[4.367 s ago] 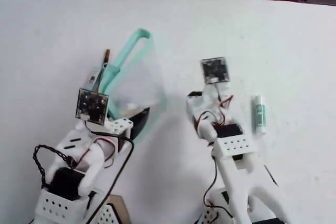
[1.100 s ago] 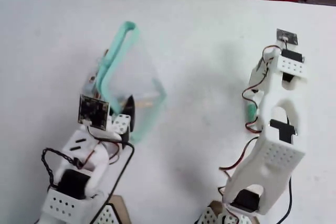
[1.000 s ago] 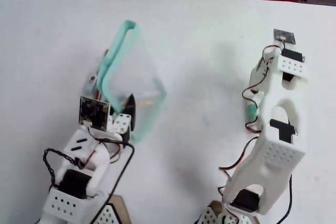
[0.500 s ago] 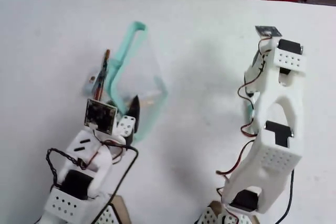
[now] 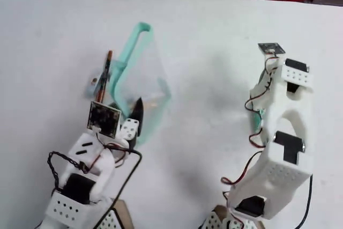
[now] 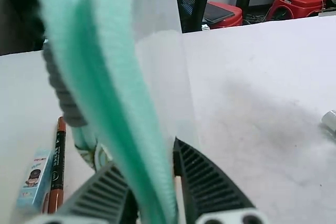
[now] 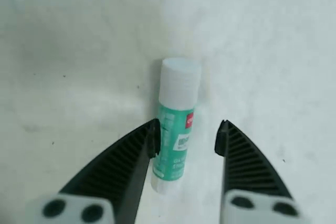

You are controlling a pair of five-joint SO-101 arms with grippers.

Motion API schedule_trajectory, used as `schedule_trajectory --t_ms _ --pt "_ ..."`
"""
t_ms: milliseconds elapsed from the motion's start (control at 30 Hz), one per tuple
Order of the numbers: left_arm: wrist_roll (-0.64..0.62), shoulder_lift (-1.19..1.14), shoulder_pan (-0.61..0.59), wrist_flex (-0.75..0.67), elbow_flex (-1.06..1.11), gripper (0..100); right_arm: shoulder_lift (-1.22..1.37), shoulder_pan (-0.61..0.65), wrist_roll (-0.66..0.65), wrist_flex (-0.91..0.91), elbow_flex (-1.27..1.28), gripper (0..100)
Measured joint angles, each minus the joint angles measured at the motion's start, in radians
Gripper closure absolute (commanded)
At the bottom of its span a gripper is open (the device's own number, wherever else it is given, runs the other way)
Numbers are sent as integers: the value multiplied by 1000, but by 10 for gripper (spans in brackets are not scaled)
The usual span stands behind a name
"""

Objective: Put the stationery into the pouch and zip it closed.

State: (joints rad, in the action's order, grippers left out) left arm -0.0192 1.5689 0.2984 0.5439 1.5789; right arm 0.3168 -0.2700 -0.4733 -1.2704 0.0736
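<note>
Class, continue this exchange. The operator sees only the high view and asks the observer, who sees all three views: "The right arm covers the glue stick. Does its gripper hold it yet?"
Observer: No. The right gripper is open, with one finger on either side of the glue stick.
Operator: Is the stick standing up?
Observer: No, it lies flat on the table, its white cap pointing away from the gripper.
Operator: And what does the left gripper hold?
Observer: The left gripper is shut on the green zip edge of the pouch.
</note>
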Motion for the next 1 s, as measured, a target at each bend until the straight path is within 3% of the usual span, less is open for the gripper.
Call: schedule_trajectory --t_ms 367,633,867,1000 --pt "0 0 2 0 0 970 44 21 -2 120 -8 821" --pt "0 0 2 0 0 970 230 14 -2 64 -169 827" --pt "0 0 3 0 0 970 265 -5 0 25 -238 921" --pt "0 0 8 0 0 970 265 -12 0 21 -241 896"
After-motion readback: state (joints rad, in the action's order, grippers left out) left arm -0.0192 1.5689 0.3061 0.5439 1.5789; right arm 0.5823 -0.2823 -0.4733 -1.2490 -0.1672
